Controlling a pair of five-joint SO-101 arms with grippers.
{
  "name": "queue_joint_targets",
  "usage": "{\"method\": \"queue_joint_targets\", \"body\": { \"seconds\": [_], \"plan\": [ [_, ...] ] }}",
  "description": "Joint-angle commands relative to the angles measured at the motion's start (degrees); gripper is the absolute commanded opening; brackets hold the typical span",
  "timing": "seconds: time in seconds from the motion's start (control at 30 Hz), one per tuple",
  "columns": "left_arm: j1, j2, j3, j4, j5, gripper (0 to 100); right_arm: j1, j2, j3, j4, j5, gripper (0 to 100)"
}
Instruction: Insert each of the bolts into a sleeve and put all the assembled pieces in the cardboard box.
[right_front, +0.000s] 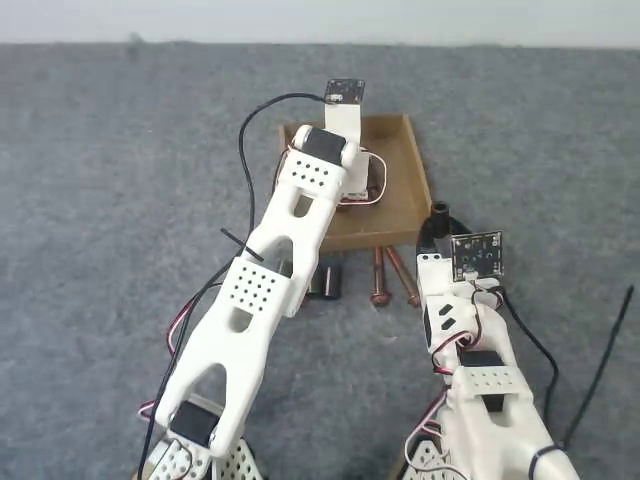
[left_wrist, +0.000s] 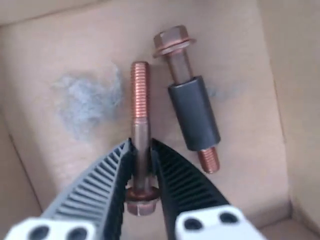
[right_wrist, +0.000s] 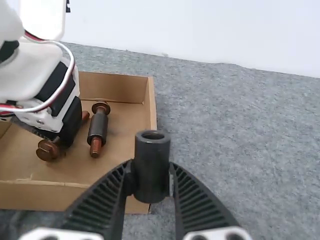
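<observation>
The left gripper (left_wrist: 141, 145), closed tight on a bare bolt (left_wrist: 140, 90), holds it low inside the cardboard box (left_wrist: 225, 50) beside an assembled piece (left_wrist: 192, 112), while the right gripper (right_wrist: 150, 170) clamps an upright sleeve (right_wrist: 151, 155) just outside, so releasing now could leave this bolt unsleeved.
</observation>
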Motion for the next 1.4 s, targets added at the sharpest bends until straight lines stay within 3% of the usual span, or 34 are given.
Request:
{"method": "queue_joint_targets", "body": {
  "seconds": [0.0,0.1,0.3,0.4,0.5,0.7,1.07,1.37],
  "plan": [
    [0.35,-1.49,-5.58,1.76,0.26,1,0.48,-2.33,0.62,0.40,-0.70,0.6],
    [-0.18,-4.22,-14.02,7.21,0.09,1,0.40,-2.33,0.62,0.22,-0.79,0.6],
    [-2.55,-16.00,-5.85,7.12,-0.35,1,0.40,-2.33,0.62,0.04,-0.79,0.6],
    [-5.27,-20.66,-1.45,7.21,-5.80,1,0.40,-2.33,0.62,0.13,-0.79,0.6],
    [-8.00,-27.96,6.55,7.38,-10.90,1,0.40,-2.33,0.62,0.13,-0.79,0.6],
    [-8.79,-49.85,34.51,6.68,-12.13,1,0.40,-2.33,0.62,0.22,-0.79,0.6],
    [-15.82,-73.76,75.91,-7.03,-12.31,1,0.40,-2.24,0.62,0.40,-0.79,0.6],
    [-17.32,-94.33,115.82,-33.67,-12.31,1,0.40,-2.24,0.62,0.48,-0.79,0.6]
  ]
}}
